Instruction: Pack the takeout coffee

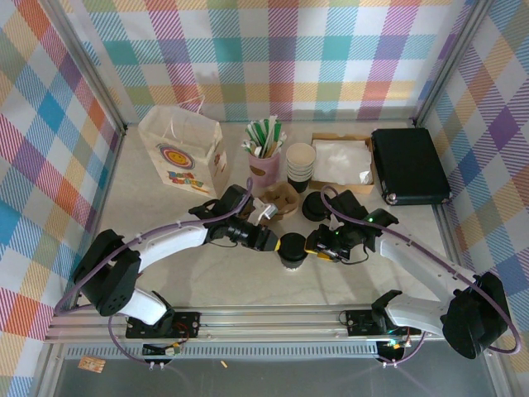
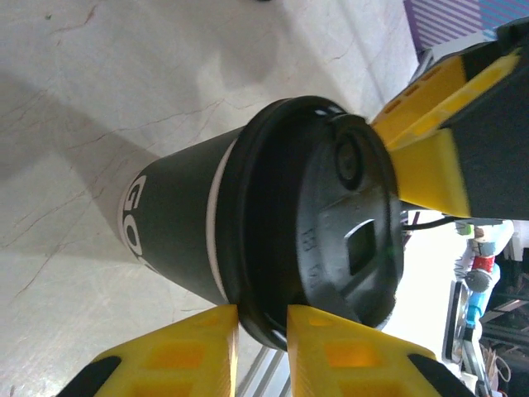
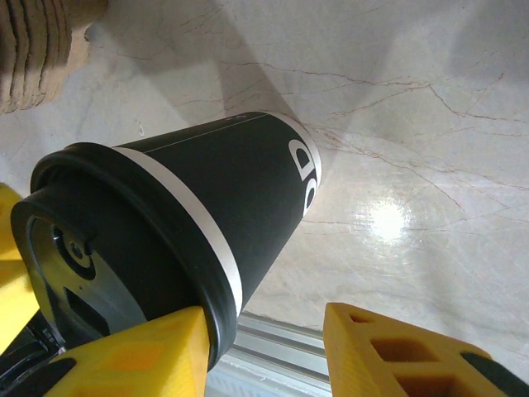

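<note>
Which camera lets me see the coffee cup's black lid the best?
The left wrist view: the lid faces the camera up close, its top face clear. The top external view shows a small black disc. The right wrist view shows mostly the side of the cup.

1. Top view: bright, even overhead light; faint soft shadows on the table (image 1: 190, 279).
2. Left wrist view: lower right blown out white; cup (image 2: 186, 227) shadow falls upper left.
3. Right wrist view: glare spot centre right; bottom edge soft.
</note>
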Controlling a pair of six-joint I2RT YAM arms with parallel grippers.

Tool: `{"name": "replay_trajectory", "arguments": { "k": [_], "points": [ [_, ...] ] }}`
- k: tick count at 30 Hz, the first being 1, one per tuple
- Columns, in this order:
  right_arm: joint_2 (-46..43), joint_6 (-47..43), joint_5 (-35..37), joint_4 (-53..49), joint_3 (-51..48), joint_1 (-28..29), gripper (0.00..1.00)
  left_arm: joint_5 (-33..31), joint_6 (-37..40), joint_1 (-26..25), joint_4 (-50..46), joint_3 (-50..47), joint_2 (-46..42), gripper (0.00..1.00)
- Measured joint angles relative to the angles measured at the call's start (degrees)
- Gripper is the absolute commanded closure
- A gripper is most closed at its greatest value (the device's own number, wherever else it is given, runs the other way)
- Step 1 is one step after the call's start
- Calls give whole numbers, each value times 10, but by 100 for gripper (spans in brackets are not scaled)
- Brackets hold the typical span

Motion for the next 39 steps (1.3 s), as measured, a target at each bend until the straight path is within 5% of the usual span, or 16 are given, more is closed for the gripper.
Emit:
{"name": "replay_trajectory", "arguments": {
  "k": [39],
  "points": [
    [-12, -3, -56, 50, -44, -29, 60, 37, -26, 13, 133, -76, -11, 82]
  ]
}}
